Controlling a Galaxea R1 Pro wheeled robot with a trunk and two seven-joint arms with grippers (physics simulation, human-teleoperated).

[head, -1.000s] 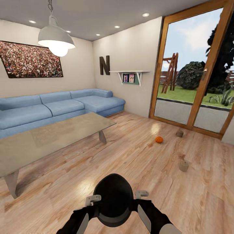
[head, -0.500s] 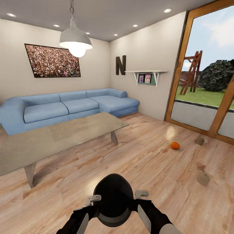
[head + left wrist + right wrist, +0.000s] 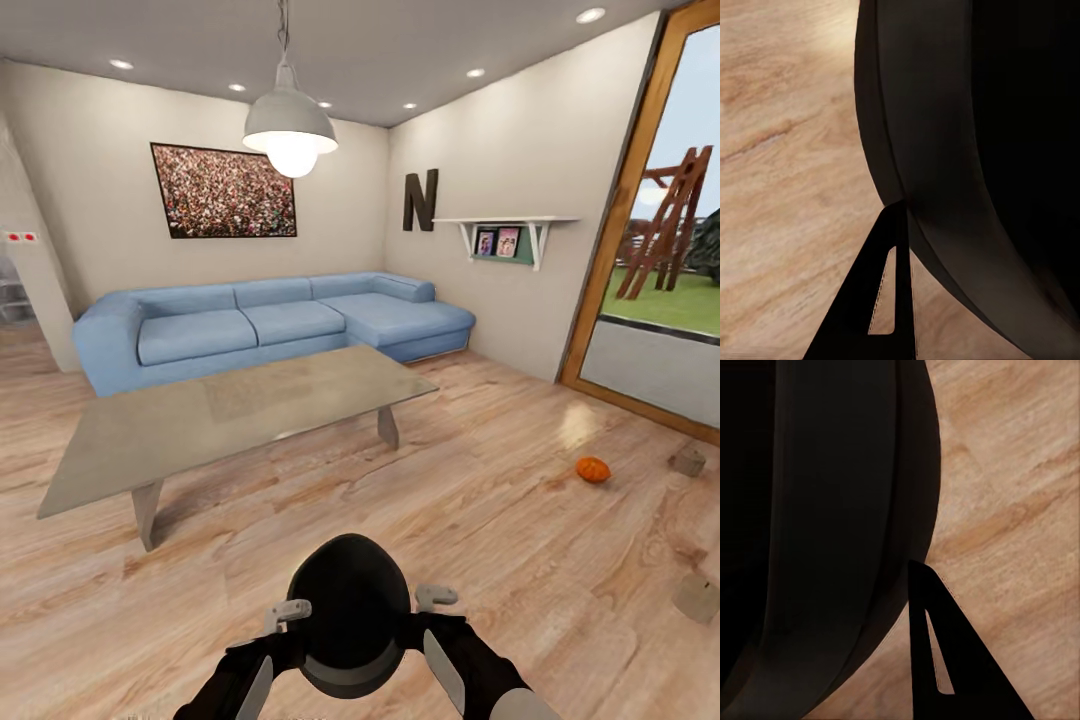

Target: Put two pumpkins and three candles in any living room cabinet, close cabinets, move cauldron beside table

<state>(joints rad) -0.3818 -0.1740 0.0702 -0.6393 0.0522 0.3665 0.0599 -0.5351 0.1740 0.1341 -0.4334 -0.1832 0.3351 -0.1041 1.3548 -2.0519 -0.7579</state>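
We hold the cauldron (image 3: 349, 612) between both arms, left gripper (image 3: 286, 612) and right gripper (image 3: 436, 598) flanking its sides, to bring it to the table (image 3: 240, 410); we cannot tell how the jaws stand. A pumpkin (image 3: 592, 469) and two candles (image 3: 687, 461) sit on the floor (image 3: 480, 520) near the glass door (image 3: 650, 290).

A large dark capital letter "N" (image 3: 420, 200) hangs on the cream wall (image 3: 520, 150), just beside a white shelf (image 3: 505, 221). The small framed pictures (image 3: 497, 242) under that shelf are too small to read. No other writing is legible.
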